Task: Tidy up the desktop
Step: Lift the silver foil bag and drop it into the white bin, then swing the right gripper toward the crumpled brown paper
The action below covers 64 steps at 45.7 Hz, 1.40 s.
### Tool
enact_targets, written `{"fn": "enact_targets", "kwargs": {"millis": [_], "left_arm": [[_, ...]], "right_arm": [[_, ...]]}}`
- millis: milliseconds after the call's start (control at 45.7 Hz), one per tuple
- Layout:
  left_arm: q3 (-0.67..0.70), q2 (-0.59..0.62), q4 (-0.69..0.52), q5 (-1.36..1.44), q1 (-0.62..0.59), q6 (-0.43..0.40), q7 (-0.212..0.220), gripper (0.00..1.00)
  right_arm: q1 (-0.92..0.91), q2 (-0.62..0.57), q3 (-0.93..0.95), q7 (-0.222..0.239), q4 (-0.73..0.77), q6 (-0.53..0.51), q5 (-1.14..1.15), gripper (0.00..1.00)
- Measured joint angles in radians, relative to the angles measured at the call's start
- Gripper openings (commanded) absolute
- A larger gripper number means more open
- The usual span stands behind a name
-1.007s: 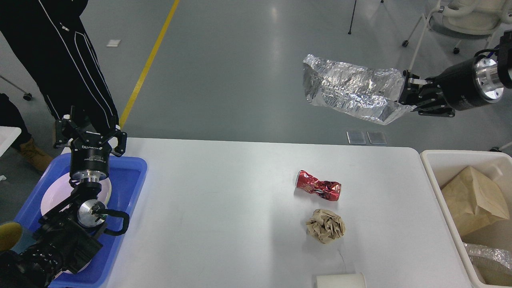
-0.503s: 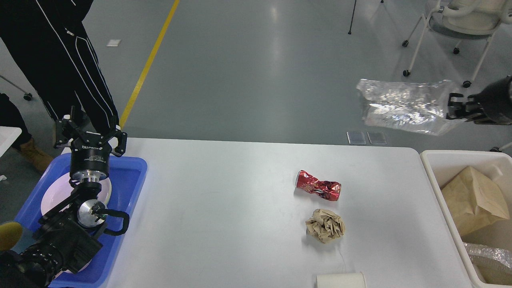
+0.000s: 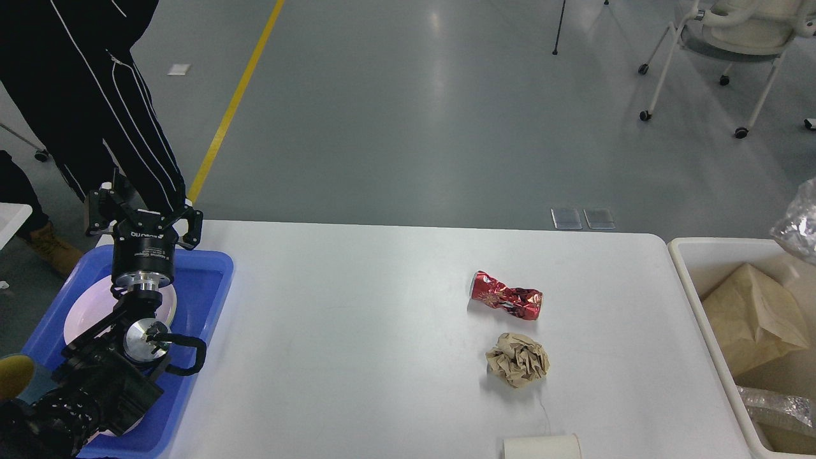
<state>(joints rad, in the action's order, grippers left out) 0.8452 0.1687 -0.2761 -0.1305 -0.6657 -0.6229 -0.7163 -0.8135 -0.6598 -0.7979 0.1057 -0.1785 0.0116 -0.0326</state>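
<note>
1. Head view shows the desk (image 3: 357, 331), a wide white top with rounded corners, filling the middle of the scene between a blue tray (image 3: 217, 271) at its left end and a cream bin (image 3: 685, 255) at its right end.
2. A crushed red can (image 3: 507, 299) and a crumpled brown paper ball (image 3: 517, 361) lie close together right of centre; a white roll (image 3: 542, 446) sits at the near edge.
3. My left gripper (image 3: 140, 213) hangs over the tray above a white plate (image 3: 80, 319), its jaws spread and holding nothing.
4. My right gripper is out of view; only a scrap of clear plastic (image 3: 797, 223) shows at the right border, above the bin.
5. I judge the step in hand to be binning the plastic; next comes the can or the paper ball, each needing a top-down pinch.
6. Open desk surrounds both pieces, and the path rightward to the bin looks unobstructed, though the bin's near wall must be cleared.
</note>
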Motion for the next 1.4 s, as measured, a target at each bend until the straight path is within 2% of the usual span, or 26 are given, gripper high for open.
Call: {"fn": "enact_targets", "kwargs": {"millis": [109, 241, 263, 284, 306, 328, 350, 372, 897, 1203, 1291, 1400], "left_arm": [[0.0, 0.0, 0.0, 0.0, 0.0, 0.0, 0.0, 0.97], [0.0, 0.0, 0.0, 0.0, 0.0, 0.0, 0.0, 0.97], [0.0, 0.0, 0.0, 0.0, 0.0, 0.0, 0.0, 0.97], [0.0, 0.0, 0.0, 0.0, 0.0, 0.0, 0.0, 0.97], [0.0, 0.0, 0.0, 0.0, 0.0, 0.0, 0.0, 0.97], [0.0, 0.0, 0.0, 0.0, 0.0, 0.0, 0.0, 0.97], [0.0, 0.0, 0.0, 0.0, 0.0, 0.0, 0.0, 0.97], [0.0, 0.0, 0.0, 0.0, 0.0, 0.0, 0.0, 0.97], [0.0, 0.0, 0.0, 0.0, 0.0, 0.0, 0.0, 0.97], [0.0, 0.0, 0.0, 0.0, 0.0, 0.0, 0.0, 0.97], [0.0, 0.0, 0.0, 0.0, 0.0, 0.0, 0.0, 0.97], [0.0, 0.0, 0.0, 0.0, 0.0, 0.0, 0.0, 0.97]], "right_arm": [[0.201, 0.098, 0.002, 0.048, 0.155, 0.067, -0.195, 0.0], [0.319, 0.173, 0.028, 0.063, 0.223, 0.101, -0.29, 0.0], [0.329, 0.179, 0.036, 0.064, 0.226, 0.105, -0.295, 0.07], [0.335, 0.183, 0.043, 0.064, 0.228, 0.108, -0.297, 0.39], [0.339, 0.185, 0.05, 0.064, 0.229, 0.11, -0.299, 0.94], [0.341, 0.187, 0.058, 0.064, 0.23, 0.111, -0.3, 1.0], [0.344, 0.188, 0.067, 0.064, 0.23, 0.111, -0.301, 0.95], [0.345, 0.19, 0.073, 0.063, 0.23, 0.111, -0.301, 1.0], [0.333, 0.219, 0.083, 0.062, 0.237, 0.111, -0.245, 1.0], [0.051, 0.25, 0.074, 0.055, 0.229, 0.092, -0.244, 1.0], [-0.079, 0.251, 0.054, 0.049, 0.212, 0.035, -0.24, 1.0], [-0.303, 0.233, 0.015, 0.022, 0.128, -0.151, -0.22, 1.0]]}}
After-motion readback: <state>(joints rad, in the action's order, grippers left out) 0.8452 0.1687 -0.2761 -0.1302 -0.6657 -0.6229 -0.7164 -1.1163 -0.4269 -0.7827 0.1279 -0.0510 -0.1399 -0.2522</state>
